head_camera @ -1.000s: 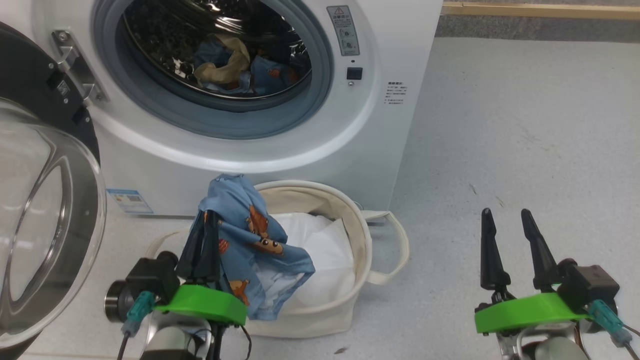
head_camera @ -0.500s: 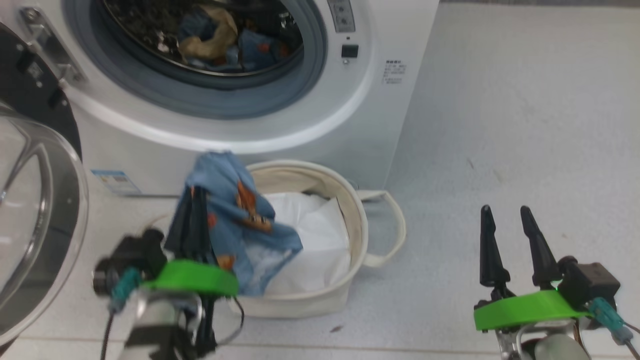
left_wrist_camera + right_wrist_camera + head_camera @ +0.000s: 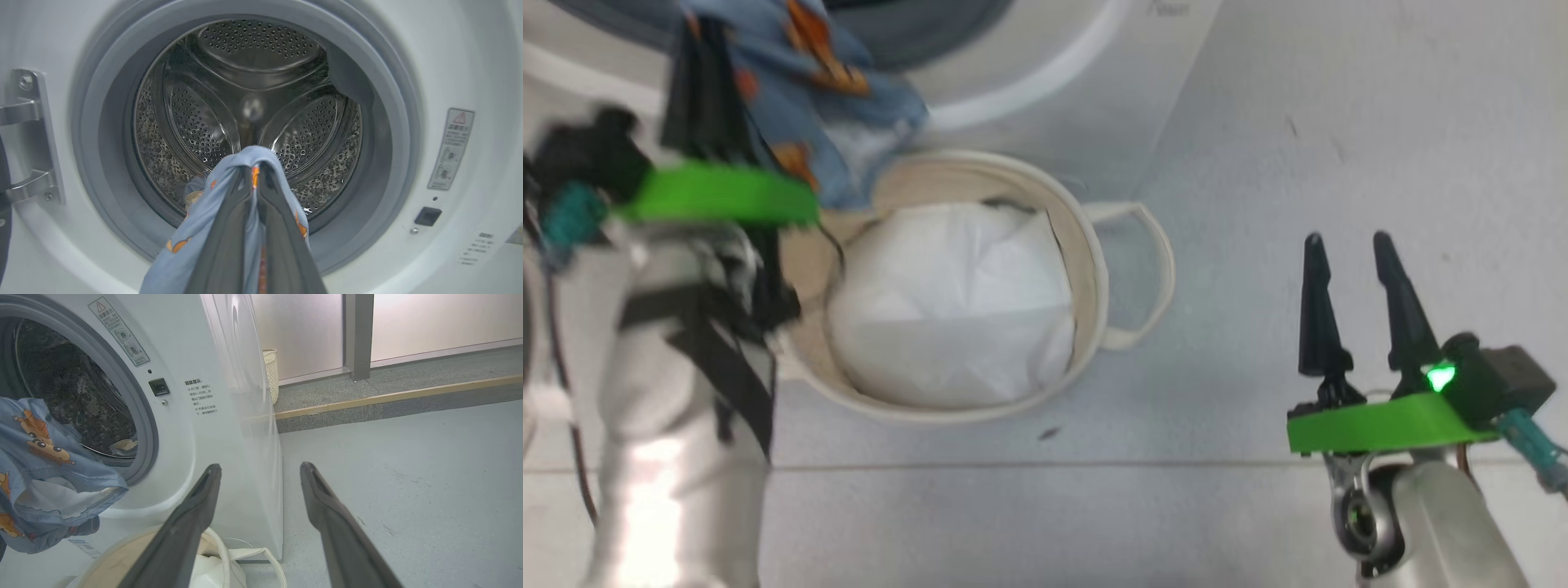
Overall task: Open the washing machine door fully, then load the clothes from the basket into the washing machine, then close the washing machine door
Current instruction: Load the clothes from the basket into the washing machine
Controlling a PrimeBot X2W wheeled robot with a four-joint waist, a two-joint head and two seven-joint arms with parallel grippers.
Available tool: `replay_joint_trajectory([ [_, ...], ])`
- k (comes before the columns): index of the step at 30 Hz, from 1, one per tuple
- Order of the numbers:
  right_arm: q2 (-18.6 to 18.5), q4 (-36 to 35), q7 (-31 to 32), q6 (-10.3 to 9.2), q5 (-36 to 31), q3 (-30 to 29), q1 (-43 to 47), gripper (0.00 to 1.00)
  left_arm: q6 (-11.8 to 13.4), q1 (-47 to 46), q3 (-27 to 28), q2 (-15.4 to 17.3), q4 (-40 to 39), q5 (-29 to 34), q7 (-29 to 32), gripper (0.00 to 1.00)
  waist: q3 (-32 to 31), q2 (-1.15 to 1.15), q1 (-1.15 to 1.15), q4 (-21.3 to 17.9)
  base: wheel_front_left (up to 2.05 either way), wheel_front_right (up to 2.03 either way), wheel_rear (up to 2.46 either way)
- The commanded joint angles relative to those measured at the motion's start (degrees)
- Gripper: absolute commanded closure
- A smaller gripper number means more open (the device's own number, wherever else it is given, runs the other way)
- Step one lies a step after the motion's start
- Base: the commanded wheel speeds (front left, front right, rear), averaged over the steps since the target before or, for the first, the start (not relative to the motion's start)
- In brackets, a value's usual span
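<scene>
The left hand, clamped on the blue garment, points at the washer mouth. To load well, it should carry the cloth deep past the grey seal before letting go, so no hem drapes over the lip. The garment hangs from the fingertips, just outside the mouth, over the basket rim. The right hand hovers with fingers apart, empty.

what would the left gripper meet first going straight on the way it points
The left gripper, shut on the clothes, points into the open drum of the washing machine; the way looks free, probably to the drum's back wall, depth unclear.
</scene>
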Motion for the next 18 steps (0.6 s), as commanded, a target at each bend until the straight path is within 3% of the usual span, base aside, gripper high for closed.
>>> replay_joint_trajectory([
  [1, -0.12, -2.48, -0.26, 0.01, 0.71, 1.02, -1.63, 0.0, -0.76, -5.54, 2.96, 1.55, -0.06, 0.79, -0.33, 1.0, 5.15, 0.0, 0.0, -2.63, 0.0, 0.0, 0.0],
  [10, -0.12, -3.81, -0.26, 0.01, 3.09, 1.78, -5.95, 0.0, -0.89, -24.83, 6.15, 5.6, 11.04, 5.11, -0.33, 1.0, 13.51, 0.0, 0.0, -6.86, 0.0, 0.0, 0.0],
  [18, -0.12, -4.31, -0.26, 0.01, 4.54, 2.92, -7.88, 0.0, 2.1, -36.65, 5.09, 9.13, 16.53, 9.85, -0.33, 1.0, 19.04, 0.0, 0.0, -8.99, 0.0, 0.0, 0.0],
])
